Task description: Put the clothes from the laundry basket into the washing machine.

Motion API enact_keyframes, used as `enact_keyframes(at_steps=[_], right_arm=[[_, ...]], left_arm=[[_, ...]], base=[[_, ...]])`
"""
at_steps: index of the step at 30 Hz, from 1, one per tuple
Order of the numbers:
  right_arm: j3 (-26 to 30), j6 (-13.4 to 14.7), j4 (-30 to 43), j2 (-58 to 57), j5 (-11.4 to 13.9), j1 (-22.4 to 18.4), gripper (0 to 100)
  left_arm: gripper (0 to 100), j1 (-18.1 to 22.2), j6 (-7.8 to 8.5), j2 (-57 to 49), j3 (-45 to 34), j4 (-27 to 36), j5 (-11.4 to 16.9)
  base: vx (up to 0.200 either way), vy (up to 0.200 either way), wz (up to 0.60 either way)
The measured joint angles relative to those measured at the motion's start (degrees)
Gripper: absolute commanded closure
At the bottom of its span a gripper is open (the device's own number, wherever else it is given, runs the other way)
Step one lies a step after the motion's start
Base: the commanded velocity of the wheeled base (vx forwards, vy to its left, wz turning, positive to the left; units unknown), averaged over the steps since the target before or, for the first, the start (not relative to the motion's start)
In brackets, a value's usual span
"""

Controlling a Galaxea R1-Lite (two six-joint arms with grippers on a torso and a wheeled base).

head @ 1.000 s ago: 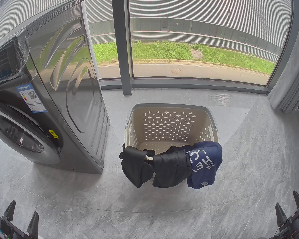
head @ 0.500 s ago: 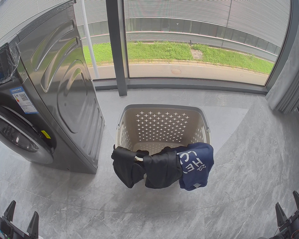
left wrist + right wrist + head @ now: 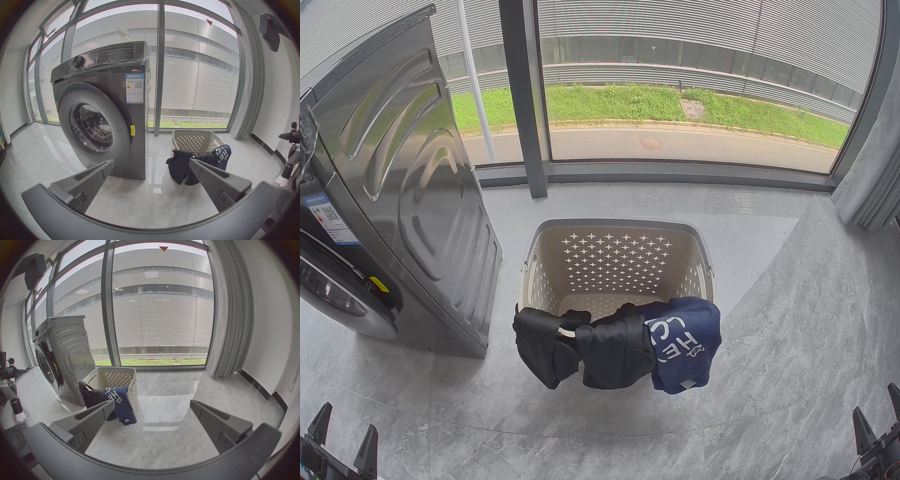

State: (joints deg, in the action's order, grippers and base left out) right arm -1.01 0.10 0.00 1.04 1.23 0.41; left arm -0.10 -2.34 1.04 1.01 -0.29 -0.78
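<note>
A beige laundry basket (image 3: 615, 259) stands on the floor in front of me. Black clothes (image 3: 581, 353) and a navy shirt (image 3: 684, 344) hang over its near rim. To its left stands the dark grey washing machine (image 3: 406, 187), its round door (image 3: 93, 126) shut. My left gripper (image 3: 342, 434) sits low at the near left, open and holding nothing, far from the basket. My right gripper (image 3: 878, 415) is low at the near right, also open. The left wrist view has the gripper (image 3: 151, 167), basket (image 3: 195, 142) and clothes (image 3: 179, 164). In the right wrist view are the gripper (image 3: 152, 407), basket (image 3: 109, 379) and shirt (image 3: 120, 402).
A glass wall with a dark pillar (image 3: 522, 100) runs behind the basket. Grey curtains (image 3: 872, 187) hang at the far right. Open grey tiled floor (image 3: 612, 431) lies between me and the basket.
The whole head picture has shifted: machine and basket sit further left and slightly lower, so the camera moved. Both grippers stay as they were.
</note>
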Motion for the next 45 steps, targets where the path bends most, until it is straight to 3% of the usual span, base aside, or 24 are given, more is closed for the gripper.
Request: enact_keyframes(at_steps=[4, 45], right_arm=[[0.00, 0.00, 0.00, 0.00, 0.00, 0.00, 0], [0.00, 0.00, 0.00, 0.00, 0.02, 0.00, 0]], left_arm=[[0, 0.00, -0.01, 0.00, 0.00, -0.02, 0.00], [0, 0.00, 0.00, 0.00, 0.00, -0.02, 0.02]], base=[[0.200, 0.000, 0.00], [0.010, 0.000, 0.00]])
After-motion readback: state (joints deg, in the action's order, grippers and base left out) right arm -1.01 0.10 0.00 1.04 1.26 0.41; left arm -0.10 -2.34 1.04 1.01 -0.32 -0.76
